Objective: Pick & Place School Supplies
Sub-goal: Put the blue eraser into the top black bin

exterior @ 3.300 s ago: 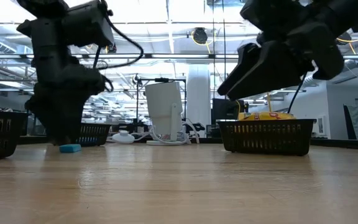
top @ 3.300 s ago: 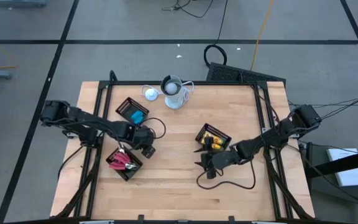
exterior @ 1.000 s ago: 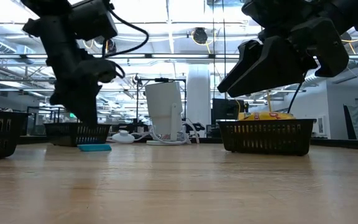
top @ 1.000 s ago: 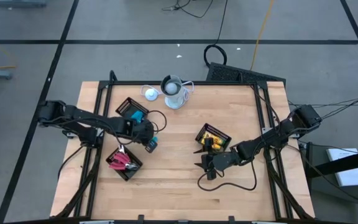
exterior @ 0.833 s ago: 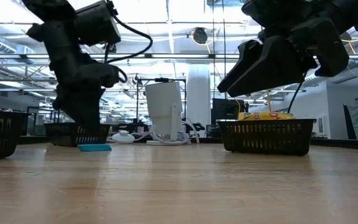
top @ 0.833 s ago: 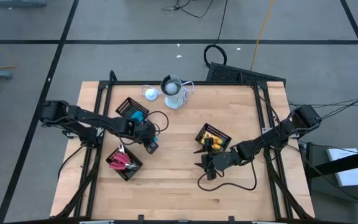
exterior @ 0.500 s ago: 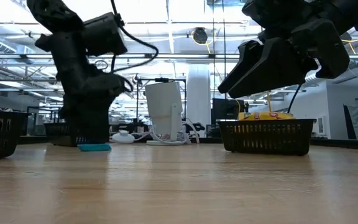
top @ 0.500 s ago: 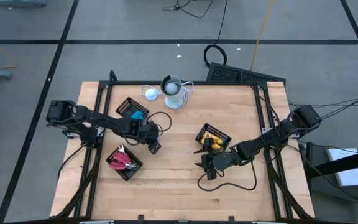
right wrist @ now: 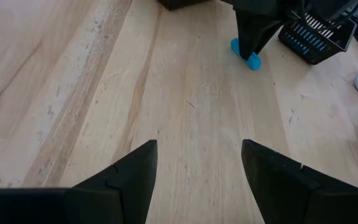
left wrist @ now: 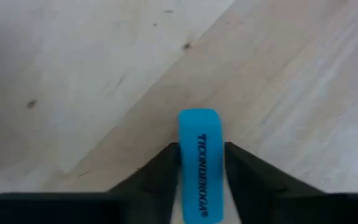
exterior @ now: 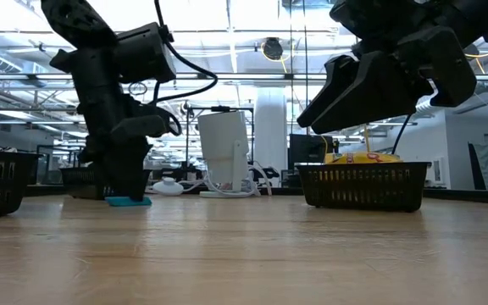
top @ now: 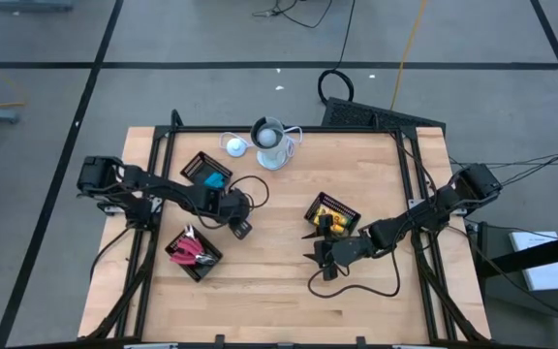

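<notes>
Eraser: a light-blue block (left wrist: 199, 167) lying flat on the bare wooden table (top: 279, 281), between the left arm's two dark fingers.
Left gripper: down at the table (top: 241, 229), one finger (left wrist: 157, 171) on each long side of the block; they sit close against it, but I cannot tell whether they are already pinching.
Why it is held so: the fingers run along the block's length, so closing would squeeze its narrow width, probably the surest hold on a small flat piece.
Look of the block: rounded ends, smooth faces, dark print along its top; it likely gives a little under pressure.
Nearby basket: the black mesh basket (top: 205, 172) just beyond the gripper already holds a similar blue piece, so this looks like its destination.
Other baskets: one with red-handled tools (top: 194, 254) nearer the front edge, one with yellow pieces (top: 333, 214) to the right.
Right gripper: waiting above the table near the yellow basket (right wrist: 197, 165), fingers spread wide, nothing between them.
</notes>
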Available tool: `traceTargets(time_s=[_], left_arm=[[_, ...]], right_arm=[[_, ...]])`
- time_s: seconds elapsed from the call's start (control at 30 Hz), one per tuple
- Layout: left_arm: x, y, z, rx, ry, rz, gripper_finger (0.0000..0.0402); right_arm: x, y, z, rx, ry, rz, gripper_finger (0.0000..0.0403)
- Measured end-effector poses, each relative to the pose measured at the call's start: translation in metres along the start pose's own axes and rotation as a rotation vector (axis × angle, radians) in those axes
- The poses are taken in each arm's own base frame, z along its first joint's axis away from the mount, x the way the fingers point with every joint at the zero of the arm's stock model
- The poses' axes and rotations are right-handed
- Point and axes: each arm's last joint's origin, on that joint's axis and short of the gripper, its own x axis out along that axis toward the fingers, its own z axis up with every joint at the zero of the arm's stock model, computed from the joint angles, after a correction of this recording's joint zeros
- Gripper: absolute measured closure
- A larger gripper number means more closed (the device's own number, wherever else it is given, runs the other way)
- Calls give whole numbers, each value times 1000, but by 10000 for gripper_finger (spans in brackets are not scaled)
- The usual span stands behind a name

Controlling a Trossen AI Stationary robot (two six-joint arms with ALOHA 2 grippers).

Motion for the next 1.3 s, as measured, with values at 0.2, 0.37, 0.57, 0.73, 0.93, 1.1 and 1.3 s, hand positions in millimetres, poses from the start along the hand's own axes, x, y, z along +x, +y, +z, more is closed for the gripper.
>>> traceTargets(time_s=[0.2,0.37,0.57,0.73,0.93,1.1,1.3], left_arm=[[0,-1,-2,17,-11,12,355],[-1,0,-1,38,-3,12,355],[-26,-8,9,85,-27,39,355],[-45,-14,18,123,-47,97,357],[-58,-10,26,145,-63,210,401],[-66,-1,34,132,-89,239,400],[-72,1,35,92,-68,174,400]], right_arm=[[0,0,0,-1,-1,0,179],[0,0,0,-3,-1,0,179],[0,0,0,-5,-2,0,179],[0,0,0,-5,-2,-1,179],[0,0,0,-4,-2,-3,179],[0,0,0,-4,-1,-3,179],[0,0,0,-6,4,-1,179]])
